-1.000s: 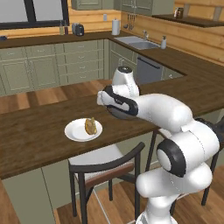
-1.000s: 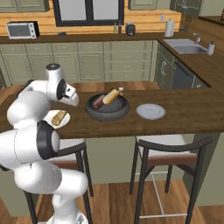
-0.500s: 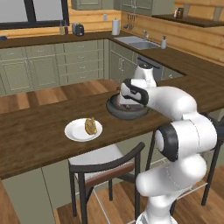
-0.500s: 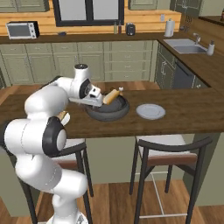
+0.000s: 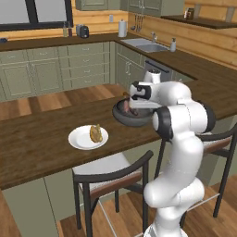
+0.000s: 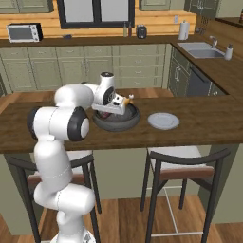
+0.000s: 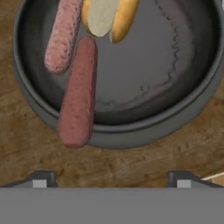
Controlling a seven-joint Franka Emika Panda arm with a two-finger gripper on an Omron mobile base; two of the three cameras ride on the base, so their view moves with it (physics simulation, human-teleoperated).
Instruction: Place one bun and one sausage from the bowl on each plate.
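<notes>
Hand view looks down into the dark grey bowl [image 7: 183,105], where two sausages [image 7: 78,94] lie side by side next to a bun [image 7: 109,15]; one sausage overhangs the near rim. Its gripper [image 7: 111,178] hovers just above with jaws spread wide, holding nothing. One plate [image 5: 81,139] carries a bun, the other plate [image 6: 163,120] sits just beside the bowl.

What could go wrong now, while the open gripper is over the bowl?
1. One sausage lies over the rim of the bowl; a nudge might tip it onto the counter.
2. The other sausage lies close beside it, so the open gripper could catch both.
3. The bun sits beside them and may get pushed.
</notes>
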